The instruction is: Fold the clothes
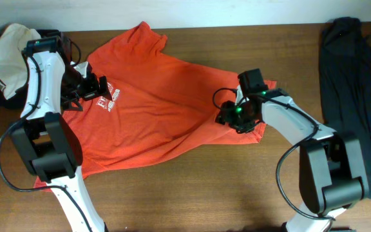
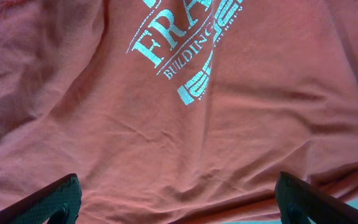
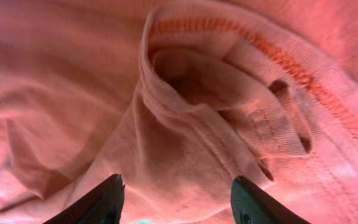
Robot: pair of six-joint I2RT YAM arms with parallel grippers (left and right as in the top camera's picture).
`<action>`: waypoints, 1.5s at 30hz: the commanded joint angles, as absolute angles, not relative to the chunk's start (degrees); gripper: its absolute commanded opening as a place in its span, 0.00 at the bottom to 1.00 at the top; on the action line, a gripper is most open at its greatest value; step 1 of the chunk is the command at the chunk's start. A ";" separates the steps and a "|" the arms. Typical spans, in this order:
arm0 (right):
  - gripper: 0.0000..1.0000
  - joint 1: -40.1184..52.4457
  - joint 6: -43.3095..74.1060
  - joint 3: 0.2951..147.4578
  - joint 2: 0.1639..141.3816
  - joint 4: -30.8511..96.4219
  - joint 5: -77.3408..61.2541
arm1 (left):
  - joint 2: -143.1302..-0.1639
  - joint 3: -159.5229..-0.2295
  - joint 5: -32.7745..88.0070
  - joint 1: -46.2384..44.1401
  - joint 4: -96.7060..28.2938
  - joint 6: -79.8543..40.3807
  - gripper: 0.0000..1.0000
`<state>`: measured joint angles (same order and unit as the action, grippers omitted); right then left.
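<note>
The red-orange T-shirt [image 1: 166, 109] lies spread on the wooden table, its white lettering [image 1: 108, 98] toward the left. My left gripper [image 1: 98, 87] hovers over the chest. In the left wrist view its fingers [image 2: 178, 182] are wide open and empty above the lettering [image 2: 179, 43]. My right gripper [image 1: 235, 116] is at the shirt's bottom hem. In the right wrist view its fingers [image 3: 178, 183] are partly open on either side of a bunched fold of the bottom hem [image 3: 229, 93]. The cloth bulges between them.
A black garment [image 1: 353, 96] lies at the right end of the table. A beige cloth [image 1: 5, 55] lies on a dark one at the back left corner. Bare wood [image 1: 192, 187] shows in front of the shirt.
</note>
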<state>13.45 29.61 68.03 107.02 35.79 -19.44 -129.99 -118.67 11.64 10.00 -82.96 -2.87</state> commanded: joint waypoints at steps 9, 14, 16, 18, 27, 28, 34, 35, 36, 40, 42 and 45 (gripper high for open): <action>0.60 11.77 30.70 67.51 108.07 38.52 -15.00 | -130.30 -118.89 12.23 10.17 -82.76 -3.42 0.99; 0.59 14.11 30.94 67.44 108.18 38.52 -14.28 | -130.30 -118.89 12.23 10.13 -82.83 -3.42 0.99; 0.47 14.24 30.94 67.44 108.18 38.33 -13.54 | -130.30 -118.89 12.23 10.13 -82.83 -3.42 0.99; 0.46 14.24 30.92 67.40 108.18 38.37 -13.19 | -130.30 -118.87 12.23 10.13 -82.83 -3.42 0.99; 0.56 14.17 31.99 67.40 110.13 38.57 -9.96 | -130.30 -118.89 12.23 10.13 -82.81 -3.42 0.99; 0.56 14.20 31.99 67.40 110.13 38.24 -10.02 | -130.30 -118.89 12.21 10.13 -82.81 -3.42 0.99; 0.35 14.24 31.99 67.40 110.13 37.71 -10.02 | -130.30 -118.89 12.21 10.13 -82.78 -3.42 0.99; 0.34 14.17 31.99 67.40 110.13 37.45 -9.80 | -130.30 -118.89 12.21 10.13 -82.78 -3.40 0.99; 0.30 14.17 31.97 67.42 110.10 37.30 -9.58 | -130.30 -118.87 12.21 10.13 -82.78 -3.42 0.99; 0.14 14.17 31.97 67.46 110.10 37.10 -8.29 | -130.30 -118.87 12.19 10.13 -82.78 -3.42 0.99; 0.11 14.17 31.94 67.53 110.10 37.15 -7.77 | -130.30 -118.89 12.19 10.13 -82.78 -3.40 0.99; 0.04 14.17 31.97 68.60 110.00 38.39 -7.64 | -130.30 -118.89 11.53 10.13 -83.00 -3.25 0.99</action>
<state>13.98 31.57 67.70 109.58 37.47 -9.39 -129.99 -118.67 11.62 10.00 -82.91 -2.90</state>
